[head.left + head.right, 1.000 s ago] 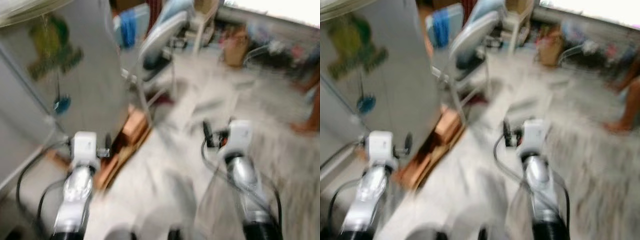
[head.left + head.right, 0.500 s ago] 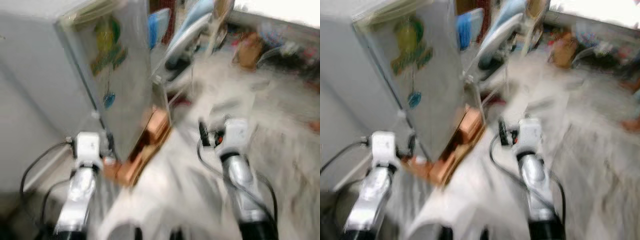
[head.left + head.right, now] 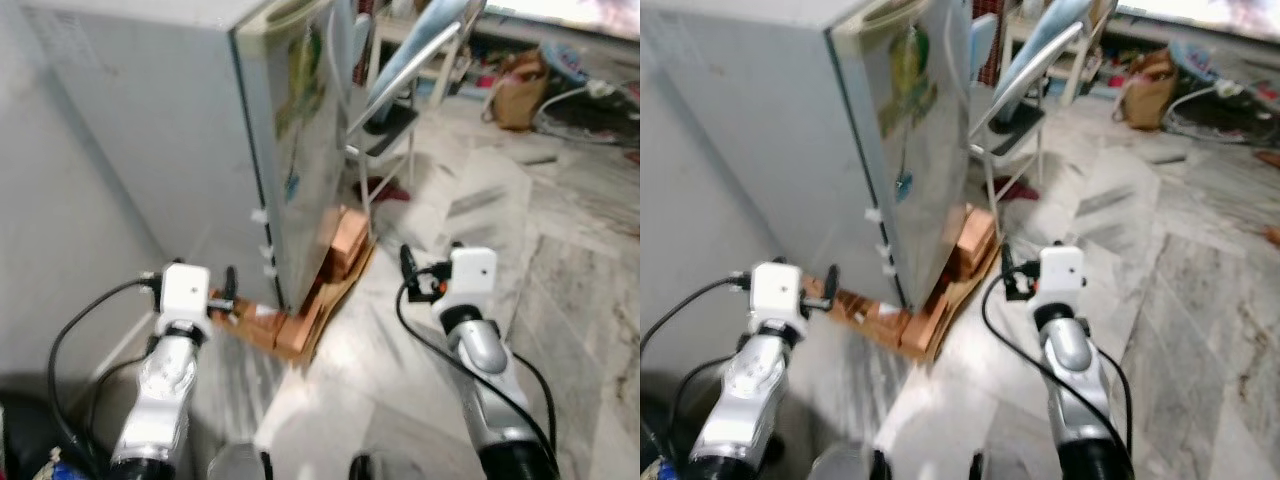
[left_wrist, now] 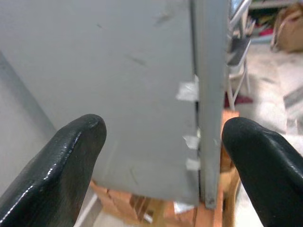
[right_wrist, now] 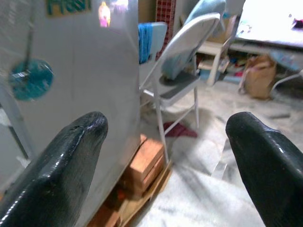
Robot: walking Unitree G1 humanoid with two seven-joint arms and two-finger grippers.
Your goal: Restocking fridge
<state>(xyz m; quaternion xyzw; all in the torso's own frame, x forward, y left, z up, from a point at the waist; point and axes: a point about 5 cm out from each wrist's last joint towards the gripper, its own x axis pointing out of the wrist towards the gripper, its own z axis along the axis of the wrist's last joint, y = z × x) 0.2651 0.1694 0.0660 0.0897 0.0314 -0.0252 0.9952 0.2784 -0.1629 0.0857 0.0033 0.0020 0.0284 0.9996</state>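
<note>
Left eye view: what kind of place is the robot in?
Probably a lived-in home: a grey fridge raised on bricks, a folding chair beside it, and a marble floor with a brown bag.

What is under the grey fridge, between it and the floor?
The fridge stands on reddish-brown bricks and flattened cardboard that sticks out along its base. How far they run beneath is covered by the fridge itself.

I see a grey marble floor (image 3: 560, 270). On it a fridge (image 3: 190, 150) stands raised on bricks (image 3: 345, 240) over flattened cardboard (image 3: 335, 300). Just beside the fridge stands a folding chair (image 3: 400, 90), with a dark red cloth (image 3: 385, 193) at its feet. Farther off, a brown bag (image 3: 520, 78) sits on the floor.
</note>
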